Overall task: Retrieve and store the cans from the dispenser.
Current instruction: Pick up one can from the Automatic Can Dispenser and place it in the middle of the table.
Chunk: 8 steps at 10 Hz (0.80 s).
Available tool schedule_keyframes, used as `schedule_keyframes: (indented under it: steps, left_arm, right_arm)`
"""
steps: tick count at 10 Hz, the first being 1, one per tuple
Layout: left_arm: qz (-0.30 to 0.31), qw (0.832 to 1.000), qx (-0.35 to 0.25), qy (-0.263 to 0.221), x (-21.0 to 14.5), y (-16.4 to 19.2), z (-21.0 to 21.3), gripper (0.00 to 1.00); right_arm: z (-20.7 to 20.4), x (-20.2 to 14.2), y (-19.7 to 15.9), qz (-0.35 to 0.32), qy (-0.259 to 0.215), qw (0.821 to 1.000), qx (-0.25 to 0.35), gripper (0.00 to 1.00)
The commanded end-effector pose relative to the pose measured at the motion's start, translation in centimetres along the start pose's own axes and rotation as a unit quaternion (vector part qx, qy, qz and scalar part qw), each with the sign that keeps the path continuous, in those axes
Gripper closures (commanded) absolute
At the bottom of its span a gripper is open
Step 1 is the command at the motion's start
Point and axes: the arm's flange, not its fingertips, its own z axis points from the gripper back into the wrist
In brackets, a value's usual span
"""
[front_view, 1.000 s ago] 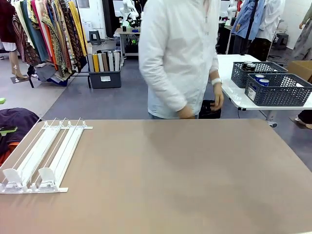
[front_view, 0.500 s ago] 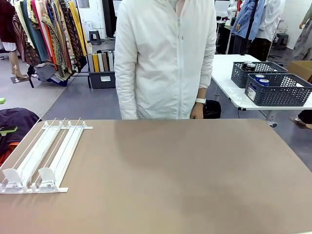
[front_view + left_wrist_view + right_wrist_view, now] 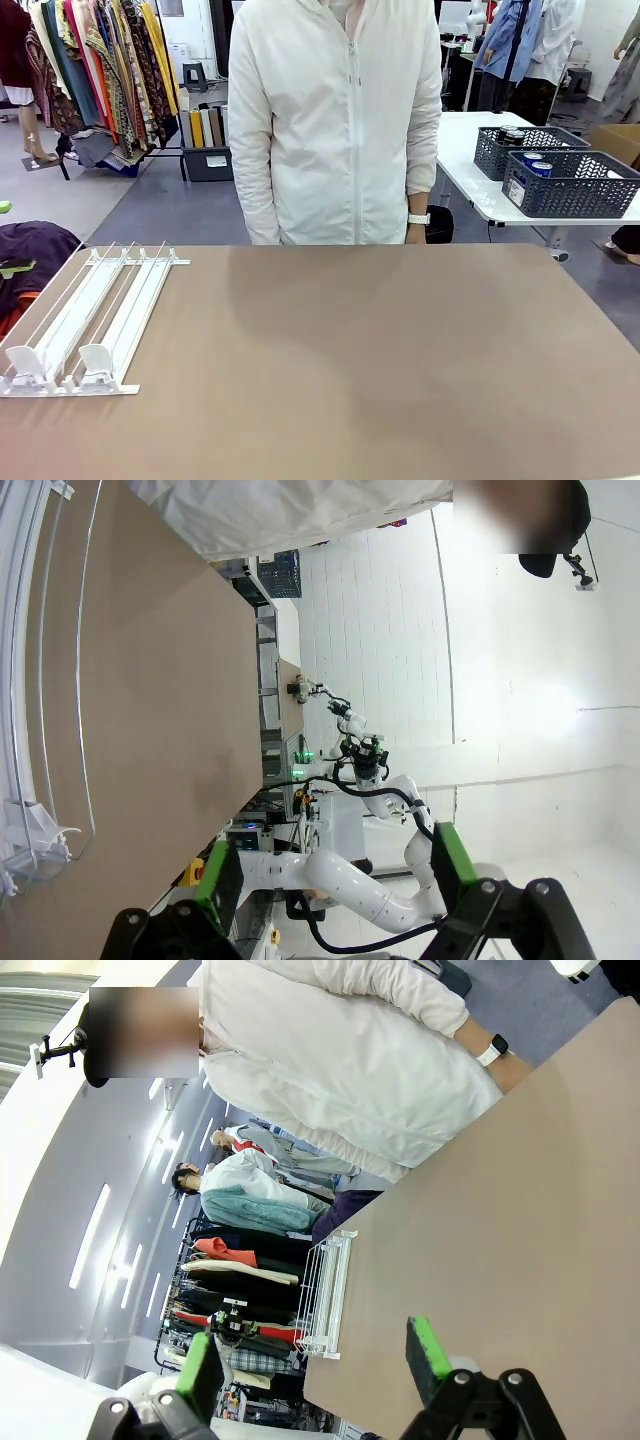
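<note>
White dispenser (image 3: pixel 85 320) lying at lower left of the brown surface (image 3: pixel 380 360). Cans (image 3: pixel 533 163) in grey baskets (image 3: pixel 575 185) at upper right. Left end effector (image 3: pixel 330 875) and right end effector (image 3: pixel 315 1360) spread wide, holding nothing.

I see the brown table (image 3: pixel 380 370) carrying just the white wire dispenser (image 3: pixel 90 320), lying at its left edge, stoppers toward my side

One white dispenser (image 3: pixel 88 315) lies on the one brown table (image 3: pixel 400 380). Two dark lattice baskets (image 3: pixel 572 183) sit on a side table, with two blue-topped cans (image 3: pixel 536 163) visible. One person (image 3: pixel 335 120) stands opposite.
</note>
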Motion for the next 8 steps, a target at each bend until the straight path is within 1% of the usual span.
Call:
schedule_keyframes:
  steps: [1,8]
  left_arm:
    - [-0.001,1.0,-0.011,-0.004,-0.34,-0.36,-0.09,0.0]
    - [-0.001,1.0,-0.011,-0.004,-0.34,-0.36,-0.09,0.0]
  right_arm:
    - [-0.26,0.28,0.27,0.003,-0.01,1.0,0.013,0.0]
    - [-0.26,0.28,0.27,0.003,-0.01,1.0,0.013,0.0]
